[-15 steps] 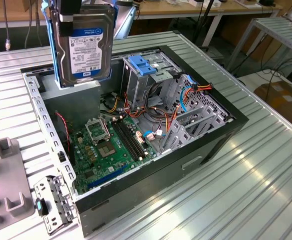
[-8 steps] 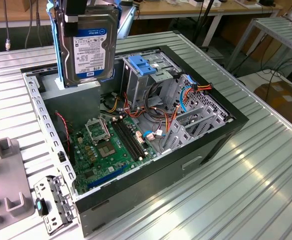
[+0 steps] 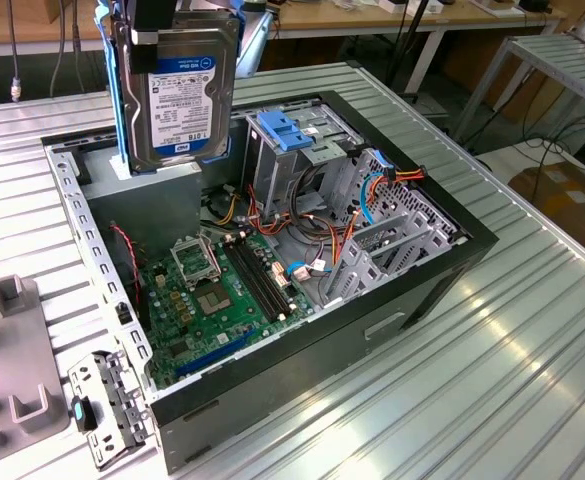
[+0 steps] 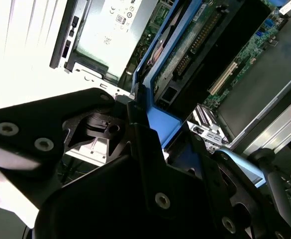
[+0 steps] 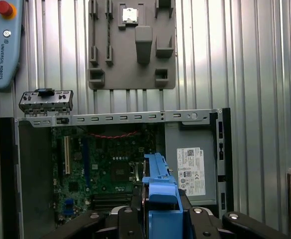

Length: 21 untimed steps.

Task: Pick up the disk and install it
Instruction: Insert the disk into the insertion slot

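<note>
Silver metal, the single disk [image 3: 187, 95] is pinched at its upper edge by the end effector [image 3: 167, 25] and held upright above the one open computer case [image 3: 477, 245] on the table [image 3: 532, 380], presumably so its blue rails [image 3: 121, 100] are kept free for the one grey cage [image 3: 267, 180].
</note>
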Motion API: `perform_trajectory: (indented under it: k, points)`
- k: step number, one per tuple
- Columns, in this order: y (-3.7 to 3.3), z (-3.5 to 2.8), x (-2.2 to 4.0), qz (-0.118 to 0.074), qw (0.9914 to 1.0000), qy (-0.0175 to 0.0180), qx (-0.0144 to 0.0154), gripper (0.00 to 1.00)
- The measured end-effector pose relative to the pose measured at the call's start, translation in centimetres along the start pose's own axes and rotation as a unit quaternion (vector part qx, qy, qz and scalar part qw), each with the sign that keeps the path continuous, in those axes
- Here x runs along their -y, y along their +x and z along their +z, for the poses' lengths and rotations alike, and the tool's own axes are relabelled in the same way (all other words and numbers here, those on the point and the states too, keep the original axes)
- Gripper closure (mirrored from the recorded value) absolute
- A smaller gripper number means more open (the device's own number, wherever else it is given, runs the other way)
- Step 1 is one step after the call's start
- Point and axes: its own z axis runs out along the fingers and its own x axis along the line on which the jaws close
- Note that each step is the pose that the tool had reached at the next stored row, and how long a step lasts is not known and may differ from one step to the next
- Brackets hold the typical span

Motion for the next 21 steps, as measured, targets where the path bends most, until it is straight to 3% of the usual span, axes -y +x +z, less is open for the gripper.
perform_trajectory:
  k: [4,13,21]
  points:
    - [0.01,0.0,0.02,0.0,1.0,0.0,0.0,0.63]
    - [0.85,0.01,0.05,0.0,1.0,0.0,0.0,0.63]
    - [2.01,0.02,0.11,0.0,1.0,0.0,0.0,0.63]
